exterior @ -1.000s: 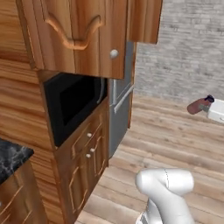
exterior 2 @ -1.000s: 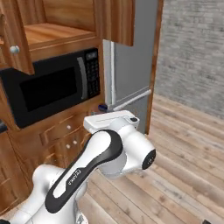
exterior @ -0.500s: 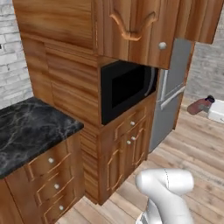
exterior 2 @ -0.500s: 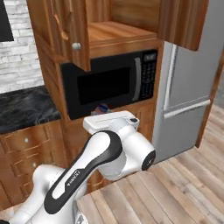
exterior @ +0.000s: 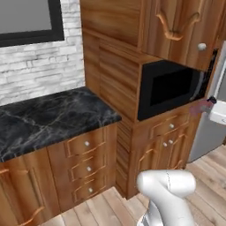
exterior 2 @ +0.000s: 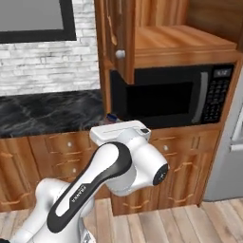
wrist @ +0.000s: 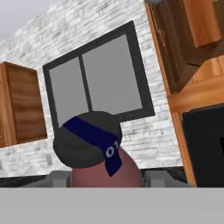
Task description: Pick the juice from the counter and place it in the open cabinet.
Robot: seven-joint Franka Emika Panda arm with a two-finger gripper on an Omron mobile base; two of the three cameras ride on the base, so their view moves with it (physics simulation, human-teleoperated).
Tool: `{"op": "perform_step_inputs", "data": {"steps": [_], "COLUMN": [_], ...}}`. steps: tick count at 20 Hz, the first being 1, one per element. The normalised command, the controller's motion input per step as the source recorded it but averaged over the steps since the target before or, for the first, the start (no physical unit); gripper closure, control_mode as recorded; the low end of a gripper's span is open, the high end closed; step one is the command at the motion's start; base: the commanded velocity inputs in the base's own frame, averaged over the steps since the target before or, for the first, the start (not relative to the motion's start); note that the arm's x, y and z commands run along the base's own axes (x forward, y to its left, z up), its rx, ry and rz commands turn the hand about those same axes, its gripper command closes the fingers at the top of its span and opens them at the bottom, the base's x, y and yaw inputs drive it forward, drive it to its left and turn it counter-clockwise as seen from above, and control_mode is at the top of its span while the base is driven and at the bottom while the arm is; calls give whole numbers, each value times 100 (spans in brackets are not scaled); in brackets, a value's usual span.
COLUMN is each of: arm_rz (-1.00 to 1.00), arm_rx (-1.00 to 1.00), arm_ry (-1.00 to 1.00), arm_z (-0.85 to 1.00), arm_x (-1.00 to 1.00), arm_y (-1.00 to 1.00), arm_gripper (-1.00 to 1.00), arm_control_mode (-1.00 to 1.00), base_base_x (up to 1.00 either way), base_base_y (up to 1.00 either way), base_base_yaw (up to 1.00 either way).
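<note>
Jaws clamped on the juice [wrist: 98,153], carried in front of the microwave [exterior 2: 171,97]. Best kept upright, lifted above the microwave top, then eased onto the open cabinet's shelf [exterior 2: 182,40], clear of its door [exterior 2: 116,35].

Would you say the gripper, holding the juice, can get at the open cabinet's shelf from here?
Probably yes: the gripper grips the juice below the open cabinet, whose door is swung aside; it must first rise past the microwave.

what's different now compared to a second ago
The base has turned left, so the whole view swung: the microwave and open cabinet slid right and a black counter and window came into view. Nothing was let go: the juice stays clamped in the gripper, carried out front.
</note>
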Motion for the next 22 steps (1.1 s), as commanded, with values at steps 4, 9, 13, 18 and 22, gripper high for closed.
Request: {"op": "perform_step_inputs", "data": {"steps": [4, 9, 13, 18, 22], "arm_rz": [0, 0, 0, 0, 0], "arm_rx": [0, 0, 0, 0, 0], "arm_ry": [0, 0, 0, 0, 0], "arm_z": [0, 0, 0, 0, 0], "arm_x": [0, 0, 0, 0, 0], "arm_y": [0, 0, 0, 0, 0], "arm_gripper": [100, 100, 100, 100, 100], "arm_control_mode": [100, 100, 100, 100, 100], "base_base_x": [-5, -5, -2, -11, -19], "base_base_y": [-18, -17, 0, -6, -2], "base_base_yaw": [53, 53, 45, 44, 0]}}
